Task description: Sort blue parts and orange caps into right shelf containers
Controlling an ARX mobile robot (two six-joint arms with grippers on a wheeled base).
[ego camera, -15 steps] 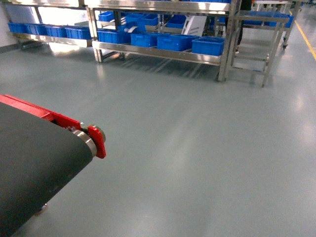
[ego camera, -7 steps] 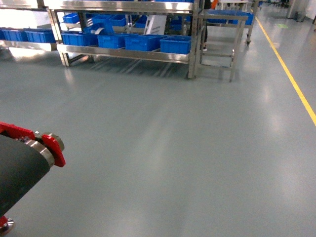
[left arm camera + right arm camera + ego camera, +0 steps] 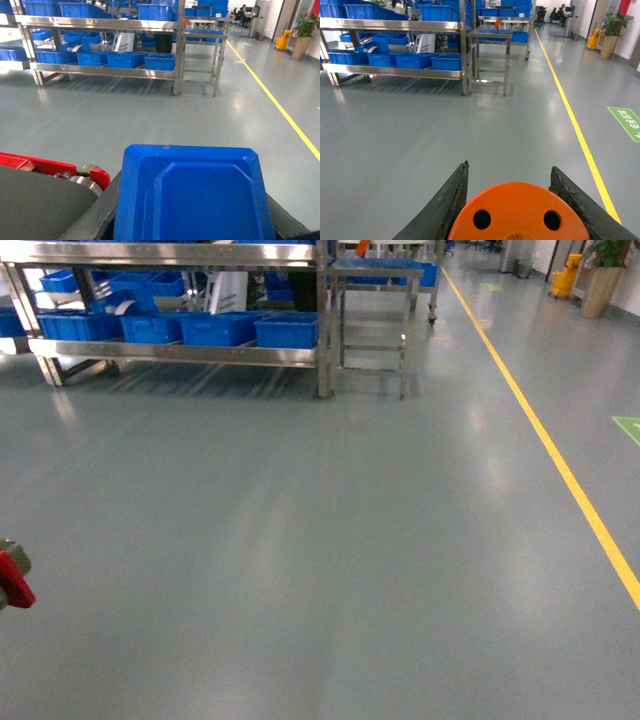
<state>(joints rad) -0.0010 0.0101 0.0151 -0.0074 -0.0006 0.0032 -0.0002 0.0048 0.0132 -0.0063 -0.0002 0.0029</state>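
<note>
No text, number or brand can be read in any of the three views. The only sign is a green floor marking (image 3: 626,123) beside the yellow line (image 3: 570,115) in the right wrist view, and its white characters are too small and slanted to make out; the same green patch shows at the right edge of the head view, cut off and bare of legible marks

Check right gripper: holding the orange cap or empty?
Holding. In the right wrist view the round orange plastic cap with two holes sits between the black fingers of the right gripper.
</note>
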